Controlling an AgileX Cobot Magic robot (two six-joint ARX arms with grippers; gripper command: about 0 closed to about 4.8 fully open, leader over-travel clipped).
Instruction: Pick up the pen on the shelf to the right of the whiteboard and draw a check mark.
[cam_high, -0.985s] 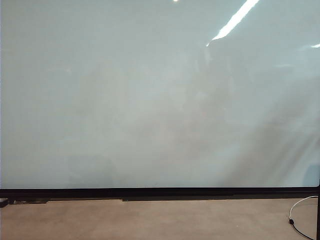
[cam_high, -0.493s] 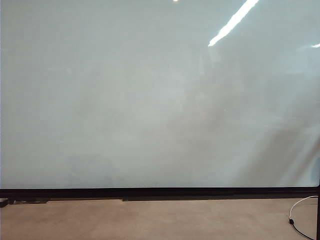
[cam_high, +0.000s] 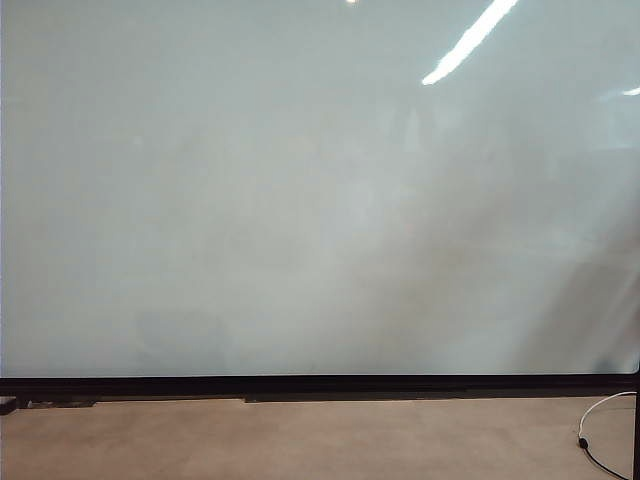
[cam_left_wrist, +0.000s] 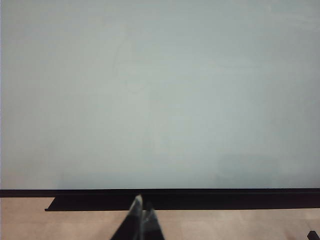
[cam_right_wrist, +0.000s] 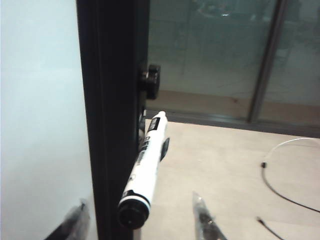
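Across the whole exterior view spreads the whiteboard (cam_high: 300, 200), pale and glossy, with ceiling lights mirrored near its top and a thin black frame (cam_high: 320, 384) along its lower edge. No check mark shows on it, and neither arm appears in that view. A white cable (cam_high: 600, 415) lies on the floor at the far right.

At the board's right edge, the right wrist view shows the dark upright frame (cam_right_wrist: 112, 115) with a black knob (cam_right_wrist: 151, 80) on it. Just beside that frame leans the pen (cam_right_wrist: 145, 167) — white barrel, dark butt end nearest the camera, apparently resting on a shelf I cannot make out. The right hand (cam_right_wrist: 137, 225) has its fingers spread wide on either side of the pen's near end, holding nothing.

The left hand (cam_left_wrist: 142, 220) hangs low before the board's bottom edge, fingertips pressed together, empty.

Risks, as I judge them: the pen sits tight against the frame, so one finger could strike the frame or wedge behind the barrel — knocking the pen off its rest. A grip taken at the very end could let the slim barrel pivot, spoiling the later stroke. The cable lies nearby but apart.

Dark print runs along the barrel; it is too small to read.
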